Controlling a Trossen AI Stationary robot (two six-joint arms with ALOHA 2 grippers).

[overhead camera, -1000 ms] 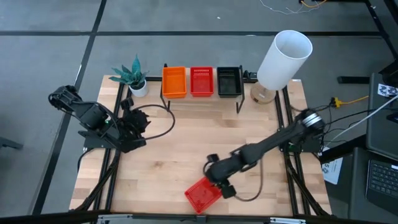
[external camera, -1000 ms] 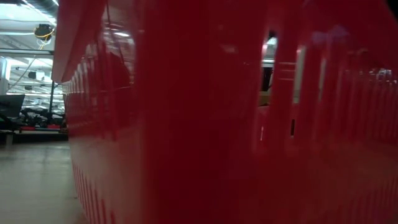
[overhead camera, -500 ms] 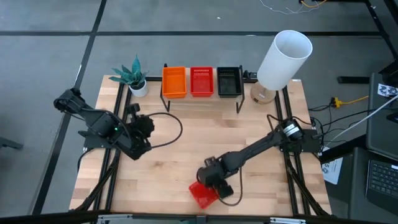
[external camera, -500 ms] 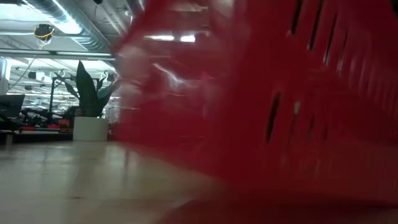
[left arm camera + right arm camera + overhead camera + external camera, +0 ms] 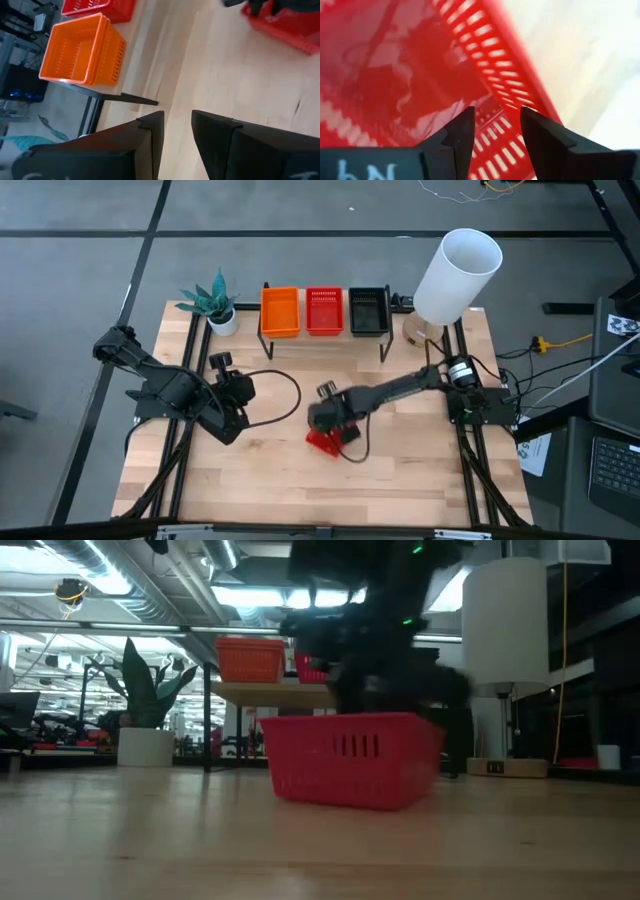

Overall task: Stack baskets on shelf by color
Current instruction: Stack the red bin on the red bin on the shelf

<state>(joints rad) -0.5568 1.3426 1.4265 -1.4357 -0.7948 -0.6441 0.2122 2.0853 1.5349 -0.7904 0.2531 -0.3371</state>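
On the shelf (image 5: 325, 337) at the far edge stand an orange basket (image 5: 280, 311), a red one (image 5: 324, 310) and a black one (image 5: 368, 311), side by side. A second red basket (image 5: 323, 441) (image 5: 350, 770) is at mid-table, under my right gripper (image 5: 328, 416) (image 5: 495, 135), which is open. My left gripper (image 5: 238, 395) (image 5: 177, 140) hovers open and empty left of centre; its view shows the orange basket (image 5: 80, 50) and the mid-table red basket (image 5: 287, 27). Of the other baskets, only the black one is out of view. My right gripper comes down on the red basket from above, at its far side. Its fingers (image 5: 462, 135) stand over the mesh wall below the rim (image 5: 530, 85), with red mesh showing between them. Whether the basket's bottom (image 5: 345, 802) still touches the table I cannot tell.
A potted plant (image 5: 213, 302) stands left of the shelf, and a white lamp (image 5: 455, 265) stands right of it. The light wooden tabletop (image 5: 400, 480) lies bare toward the near edge. Cables trail from both arms across the wood.
My right gripper has drawn the red basket from the near edge, right in front of the low camera, toward the far edge to mid-table. My left gripper has moved a little toward the table's centre.
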